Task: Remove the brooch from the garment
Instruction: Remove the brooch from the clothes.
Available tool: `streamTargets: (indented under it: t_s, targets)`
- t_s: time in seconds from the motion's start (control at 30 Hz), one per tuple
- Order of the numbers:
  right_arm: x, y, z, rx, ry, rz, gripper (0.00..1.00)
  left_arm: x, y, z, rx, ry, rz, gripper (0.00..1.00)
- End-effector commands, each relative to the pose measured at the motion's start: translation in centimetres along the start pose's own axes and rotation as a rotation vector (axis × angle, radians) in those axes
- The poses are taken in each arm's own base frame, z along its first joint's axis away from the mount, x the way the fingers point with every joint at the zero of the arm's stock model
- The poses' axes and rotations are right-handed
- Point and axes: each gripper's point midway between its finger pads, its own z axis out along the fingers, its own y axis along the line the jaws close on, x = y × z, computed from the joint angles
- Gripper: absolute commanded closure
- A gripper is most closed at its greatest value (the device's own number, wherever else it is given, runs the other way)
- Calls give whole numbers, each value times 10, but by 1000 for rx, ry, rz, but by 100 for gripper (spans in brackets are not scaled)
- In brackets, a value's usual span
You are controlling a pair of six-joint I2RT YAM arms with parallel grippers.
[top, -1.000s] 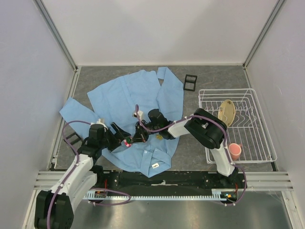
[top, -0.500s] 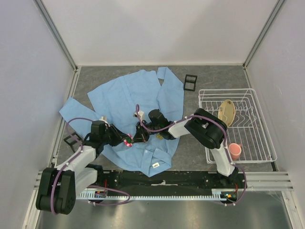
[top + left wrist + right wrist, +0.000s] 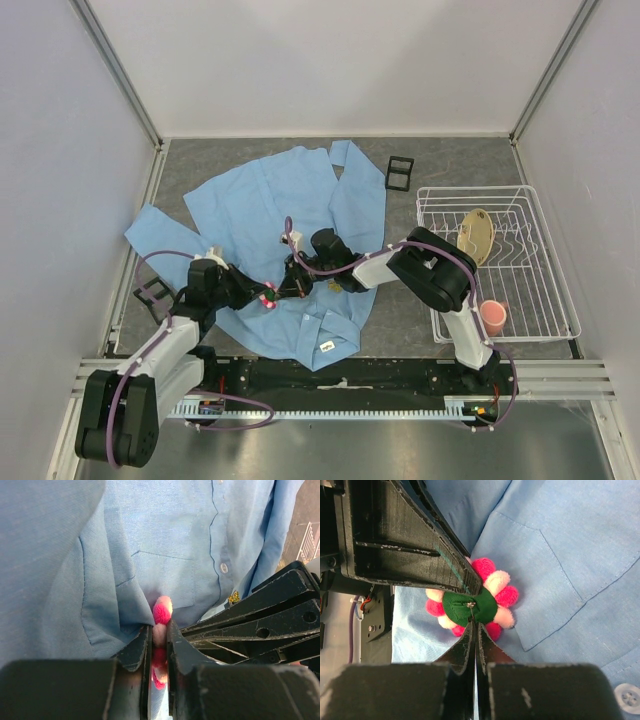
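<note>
Left jaws, wide before, now tight on brooch (image 3: pixel 161 611); right jaws pressed together behind it, garment (image 3: pixel 170 525) beneath.

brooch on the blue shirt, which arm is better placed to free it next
Right, likely: the right gripper is closed at the metal pin on the green back of the pink pom-pom flower brooch. The left gripper only clamps its petals edge-on over the light blue shirt.

The setting is a robot test cell in a lab. White panel walls (image 3: pixel 330 60) and aluminium profiles (image 3: pixel 118 70) enclose a grey tabletop (image 3: pixel 450 160).
</note>
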Motion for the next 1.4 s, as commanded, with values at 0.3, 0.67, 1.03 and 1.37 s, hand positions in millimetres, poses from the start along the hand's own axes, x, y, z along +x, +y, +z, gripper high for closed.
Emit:
streamTargets:
  t_s: [0.3,0.67,1.03,1.37]
  targets:
    - [-34,6,6,39,-55,-127,100,5,-19,-7,104,21,46,91]
    - [-21,-3,14,28,7,-138,100,-11,-24,-15,72,-46,47,52]
    - [-24,-2,15,91,24,-191,100,-7,-12,-5,-1,24,72,50]
    - [-20,-5,18,194,52,-275,100,-13,-7,-4,-34,-5,71,66]
